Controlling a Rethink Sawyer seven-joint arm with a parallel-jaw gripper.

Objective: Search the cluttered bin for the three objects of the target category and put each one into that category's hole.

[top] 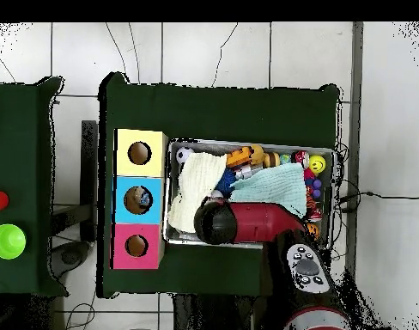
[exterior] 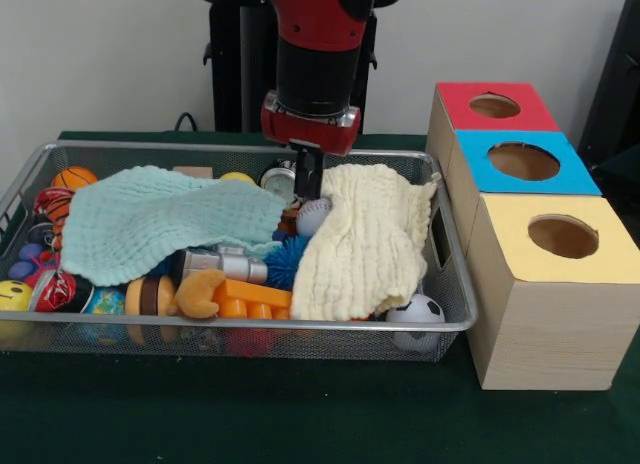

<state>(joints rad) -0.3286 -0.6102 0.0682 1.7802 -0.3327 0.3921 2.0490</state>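
Observation:
My gripper (exterior: 308, 189) hangs low over the back middle of the wire mesh bin (exterior: 250, 324), its dark fingers close together in the gap between two cloths. Nothing shows between them. Just below lies a white baseball (exterior: 313, 216), and a drink can with a silver end stands to its left. A mint cloth (exterior: 160, 219) covers the left half and a cream cloth (exterior: 365, 244) drapes the right half, hiding much of the clutter. In the overhead view the arm (top: 247, 222) covers the gripper.
Wooden boxes with holes stand beside the bin: red (exterior: 494, 106), blue (exterior: 523, 161), yellow (exterior: 562, 236). Something lies inside the blue box's hole (top: 140, 199). Loose toys include a basketball (exterior: 73, 176), soccer ball (exterior: 420, 312), blue spiky ball (exterior: 290, 259) and orange block (exterior: 250, 299).

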